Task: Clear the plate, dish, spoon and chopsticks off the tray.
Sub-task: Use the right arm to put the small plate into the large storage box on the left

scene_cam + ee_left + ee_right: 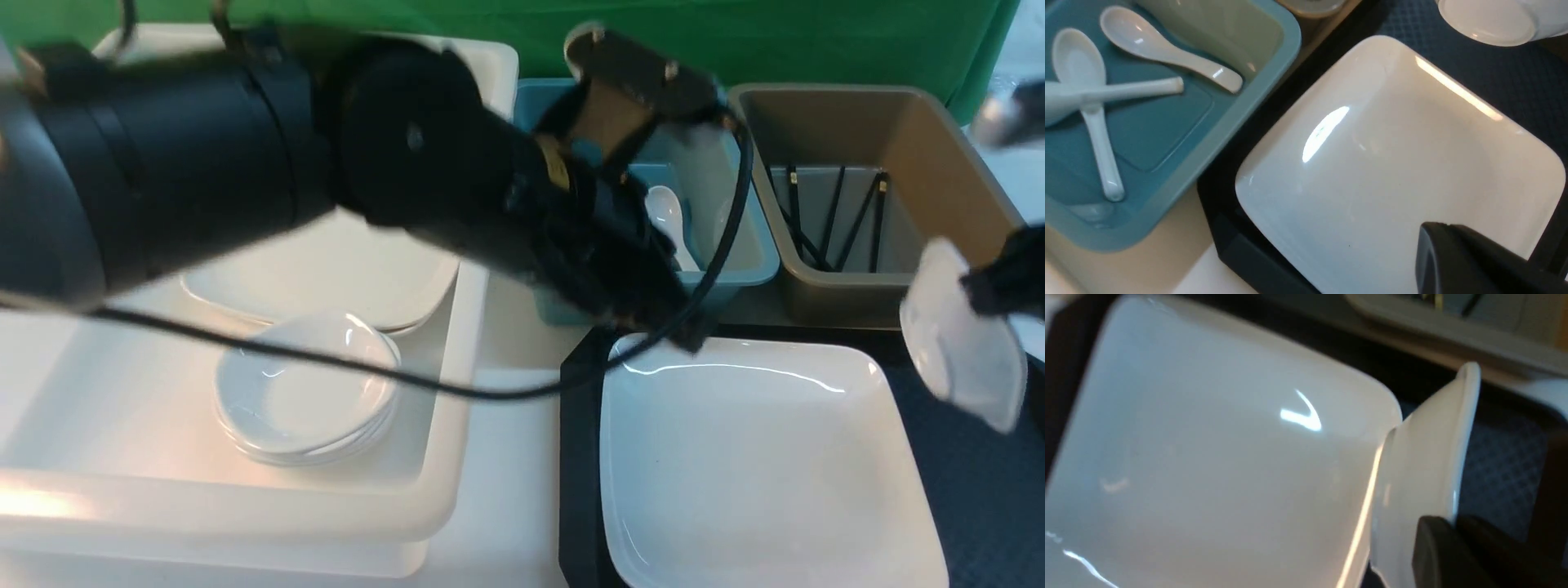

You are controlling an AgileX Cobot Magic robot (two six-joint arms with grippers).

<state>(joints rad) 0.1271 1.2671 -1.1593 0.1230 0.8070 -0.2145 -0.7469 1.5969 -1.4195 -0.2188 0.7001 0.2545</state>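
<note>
The large black crosshatched plastic tray [980, 498] carried the big glossy white square plate [767, 465] with rounded corners, lying flat toward the tray's 9 o'clock side. I judged that plate heavy, rigid, slick and breakable. Its shallow upturned rim looked the only purchase, best pinched at the 11 o'clock corner, nearest the left claw. The small white rounded ceramic dish [963, 351] hung tilted above the tray at about 2 o'clock from the plate, apart from it in the front view. It looked light but just as slippery, so likely to swivel in a rim pinch. The right claw [992, 290] was clamped on that dish's rim. The left claw [669, 322] hovered over the plate's 11 o'clock corner, touching nothing visible. Both fingers showed in its wrist view, closed together.
</note>
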